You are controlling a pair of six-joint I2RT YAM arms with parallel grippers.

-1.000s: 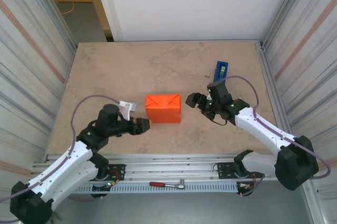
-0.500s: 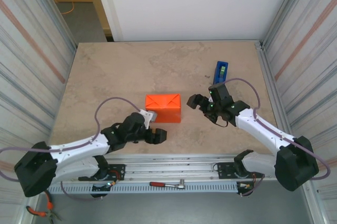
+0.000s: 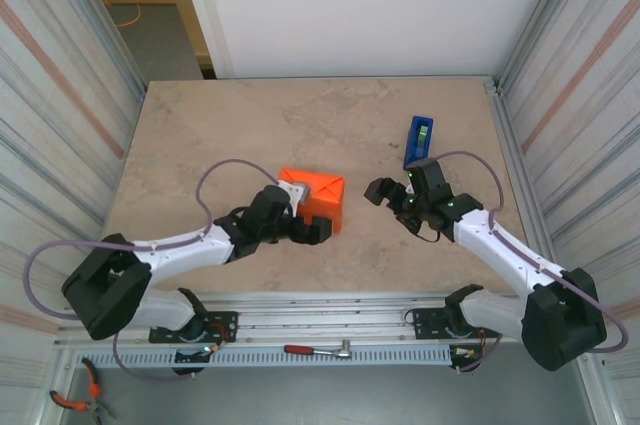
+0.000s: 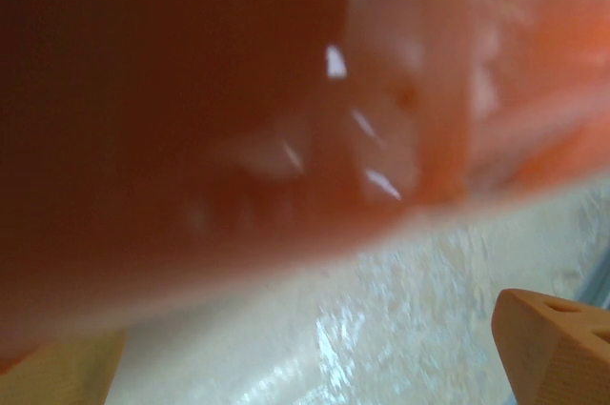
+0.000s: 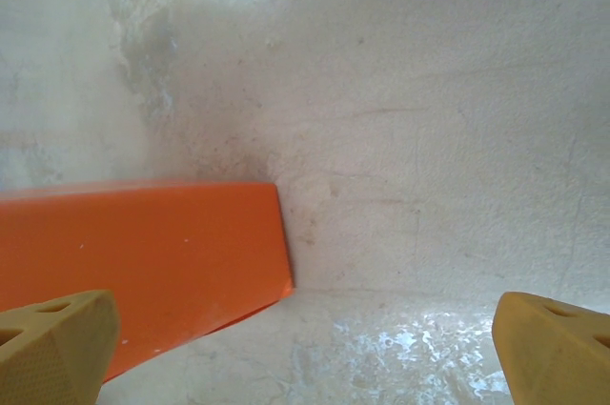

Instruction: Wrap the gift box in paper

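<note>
So the paper-wrapped gift box (image 3: 316,195) is sitting about mid-desk, a bit toward the near edge and skewed to it. My left gripper (image 3: 309,229) is spread wide right at its near side, so close the wrist cam is just orange blur, and I can't tell if it touches. My right gripper (image 3: 384,196) is spread wide too, empty, just off the box's right end.

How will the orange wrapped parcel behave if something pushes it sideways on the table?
The parcel looks wider than tall, so it would probably slide, not tip. The table seems smooth and glossy, so it may slip easily. Its orange paper looks thin, so a hard push might dent or tear it.
</note>
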